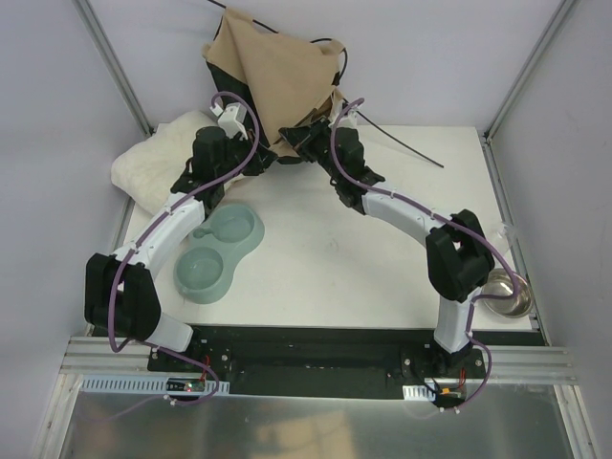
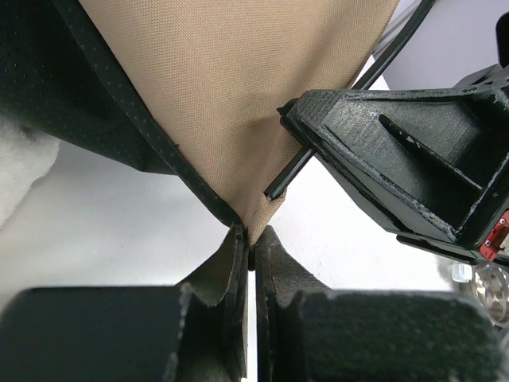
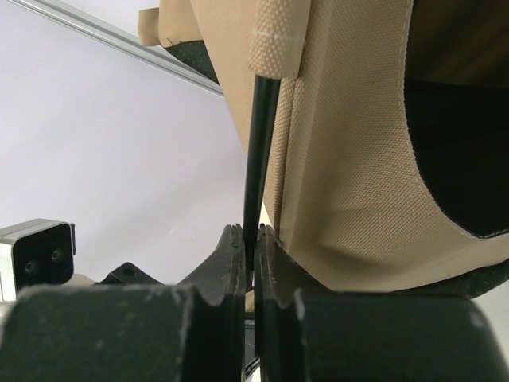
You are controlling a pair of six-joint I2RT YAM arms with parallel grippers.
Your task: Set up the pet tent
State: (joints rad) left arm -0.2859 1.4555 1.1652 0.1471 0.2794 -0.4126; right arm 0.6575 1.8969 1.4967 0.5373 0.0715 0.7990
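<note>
I hold the tent (image 1: pixel 273 67) up off the table (image 1: pixel 382 277) from two sides. The step in hand, as I judge it, is feeding a pole (image 3: pixel 256 143) into the tent, and limp cloth needs tension for that. My left jaws are shut tight on a lower corner (image 2: pixel 256 213) of the tent, where the tan cloth and its black edging run down to a point right between them. That pinch anchors the cloth so it cannot slide away from a push. My right jaws, up and to the right of the left ones, are shut on the thin black pole, below the tan webbing sleeve (image 3: pixel 275 44) that its upper end enters. Gripping close under the sleeve should let me drive the pole without bowing it much. The tent hangs above and beyond both jaws, at the far edge of the table, as a slack, creased tan sheet, not yet a standing shape. Black dotted lining shows left of my left jaws under the tan panel, and again right of my right jaws inside a curved, tan-edged opening. The weave is coarse and looks fairly stiff. A white cushion (image 1: pixel 153 163) lies left of my left jaws.
</note>
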